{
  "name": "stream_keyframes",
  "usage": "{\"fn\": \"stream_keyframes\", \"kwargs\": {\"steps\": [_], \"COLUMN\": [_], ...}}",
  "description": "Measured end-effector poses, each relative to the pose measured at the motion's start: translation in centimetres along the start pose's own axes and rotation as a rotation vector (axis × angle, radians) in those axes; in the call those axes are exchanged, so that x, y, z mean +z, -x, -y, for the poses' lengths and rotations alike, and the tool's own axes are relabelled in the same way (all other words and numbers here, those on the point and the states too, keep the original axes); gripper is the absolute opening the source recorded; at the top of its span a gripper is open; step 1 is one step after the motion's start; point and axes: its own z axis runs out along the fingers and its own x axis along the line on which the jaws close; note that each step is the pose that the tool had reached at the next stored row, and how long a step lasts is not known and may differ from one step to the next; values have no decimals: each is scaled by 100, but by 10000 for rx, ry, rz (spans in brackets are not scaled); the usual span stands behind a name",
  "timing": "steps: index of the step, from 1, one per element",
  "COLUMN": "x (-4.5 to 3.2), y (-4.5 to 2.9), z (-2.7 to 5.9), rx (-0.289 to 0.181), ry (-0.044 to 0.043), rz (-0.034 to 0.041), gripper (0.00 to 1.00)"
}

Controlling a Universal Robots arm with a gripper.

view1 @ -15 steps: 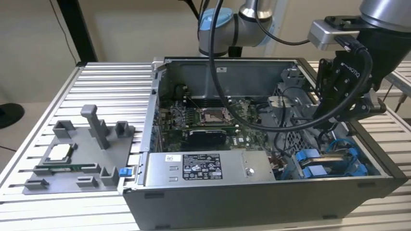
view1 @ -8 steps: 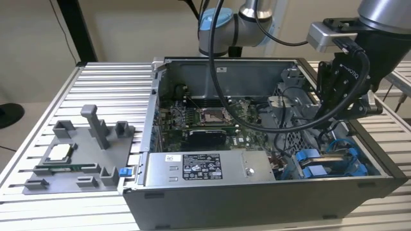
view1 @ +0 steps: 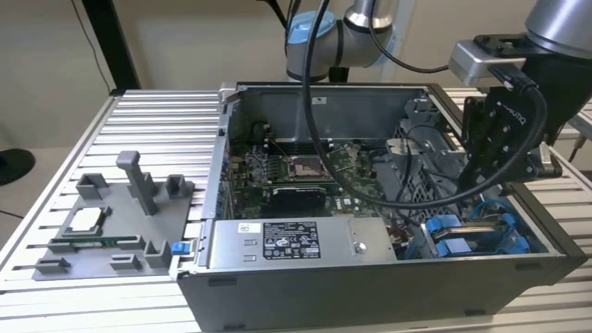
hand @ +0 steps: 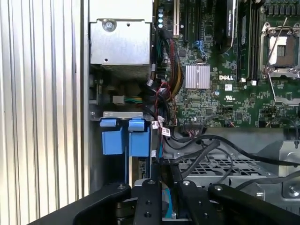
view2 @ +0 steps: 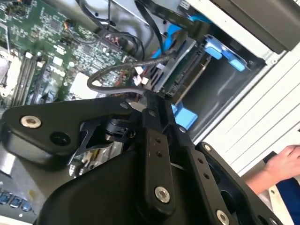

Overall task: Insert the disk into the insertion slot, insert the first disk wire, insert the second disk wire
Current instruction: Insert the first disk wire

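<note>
**Fig.** Open grey PC case [view1: 370, 288] standing on a ribbed aluminium tabletop [view1: 157, 125].

**Progress.** Step 1 is looking complete. The flat silver metal disk in its bright blue plastic frame [view1: 481, 229] is sitting down inside the grey metal insertion slot [view2: 220, 93]. This is at the case corner toward the exterior view's right, just beside the silver power-supply box w/ black-and-white sticker [view1: 277, 243] and apart from the green motherboard [view1: 306, 173]. The wire steps are appearing unfinished; whether either plug is fully home can't be told. Approx. a third of the task is judged done, w/ one wire in hand and the other remaining.

**Jaws vs. disk.** The black gripper [hand: 166, 187] is hanging directly over the disk's connector edge. Its jaws are drawn nearly together and, judging by both wrist views, are pinching the plug end of a thin black looped disk wire [view2: 112, 67]. The plug is either touching the disk's edge or sitting just off it; which one can't be told.

A person's hand [view2: 286, 161] is resting outside the case, apart from the arm.
</note>
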Motion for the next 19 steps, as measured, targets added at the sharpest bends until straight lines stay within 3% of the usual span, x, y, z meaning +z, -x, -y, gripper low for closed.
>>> {"fn": "stream_keyframes", "kwargs": {"steps": [4,10,12,16,19], "x": [23,44,48,61,85], "y": [-127,-155,-154,-160,-162], "z": [27,123,137,149,163], "rx": [0,-40,-73,-137,-139], "ry": [1,-26,-108,-414,-474], "rz": [1,4,5,12,20], "gripper": [0,0,0,0,0]}}
